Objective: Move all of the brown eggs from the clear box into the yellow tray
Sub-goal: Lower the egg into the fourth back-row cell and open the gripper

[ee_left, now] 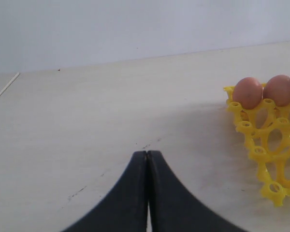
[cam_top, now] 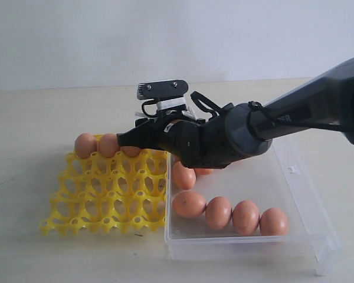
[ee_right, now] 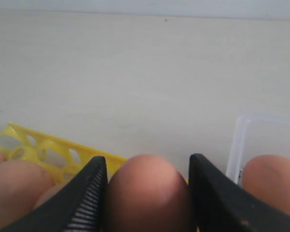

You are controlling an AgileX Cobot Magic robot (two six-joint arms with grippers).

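Note:
The yellow tray (cam_top: 106, 194) lies left of the clear box (cam_top: 295, 194). Two brown eggs (cam_top: 85, 144) sit side by side in the tray's back row. My right gripper (cam_top: 128, 140) reaches across to that row, right beside them, and is shut on a third brown egg (ee_right: 147, 193) that fills the gap between its fingers (ee_right: 87, 198). This egg rests in a cup. Several brown eggs (cam_top: 218, 213) lie in the clear box, mostly along its front wall. My left gripper (ee_left: 147, 153) is shut and empty over bare table, left of the tray (ee_left: 266, 145).
The right arm (cam_top: 295, 118) stretches over the clear box's back part and hides what is under it. The box's small clasp (cam_top: 292, 170) is on its right wall. A pale wall stands behind the table.

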